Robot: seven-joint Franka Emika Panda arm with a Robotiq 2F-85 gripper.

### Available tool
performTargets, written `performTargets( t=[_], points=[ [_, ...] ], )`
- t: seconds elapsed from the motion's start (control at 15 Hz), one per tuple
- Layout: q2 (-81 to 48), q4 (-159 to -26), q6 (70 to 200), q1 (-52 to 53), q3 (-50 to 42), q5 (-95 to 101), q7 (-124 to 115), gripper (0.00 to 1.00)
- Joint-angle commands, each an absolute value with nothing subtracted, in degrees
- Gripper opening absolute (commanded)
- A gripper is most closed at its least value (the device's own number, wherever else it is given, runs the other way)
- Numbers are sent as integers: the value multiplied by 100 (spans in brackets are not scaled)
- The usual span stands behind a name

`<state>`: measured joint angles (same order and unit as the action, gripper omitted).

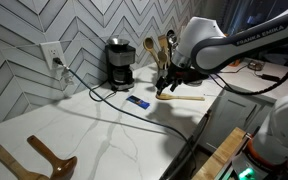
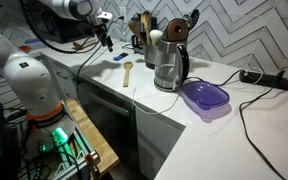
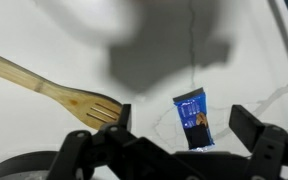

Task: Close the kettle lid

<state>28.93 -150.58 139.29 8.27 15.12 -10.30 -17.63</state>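
Glass kettle (image 2: pixel 167 68) stands with its dark lid (image 2: pixel 175 29) tipped up; gripper (image 3: pixel 184 125) spread wide, empty.

The white, smooth-shelled robot arm (image 1: pixel 219 45) has rounded glossy segments, with light lettering along one link. A thin black cable (image 1: pixel 244 91) hangs beneath it. Its matte black end effector (image 3: pixel 184 120) ends in two blocky fingers (image 3: pixel 246 125).
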Motion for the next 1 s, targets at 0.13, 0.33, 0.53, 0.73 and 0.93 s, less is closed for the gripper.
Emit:
performTargets(
  t=[0.13, 0.33, 0.53, 0.73, 0.93],
  points=[
    [3058, -14941, 13936, 586, 1379, -676, -1881, 100],
    [3308, -14708, 13920, 208, 1150, -409, -1931, 100],
    [3465, -14407, 13912, -191, 927, -223, -1989, 100],
    [3587, -14129, 13905, -767, 927, 127, -2387, 100],
    [3678, -13865, 13909, -1330, 956, 392, -2959, 100]
  ],
)
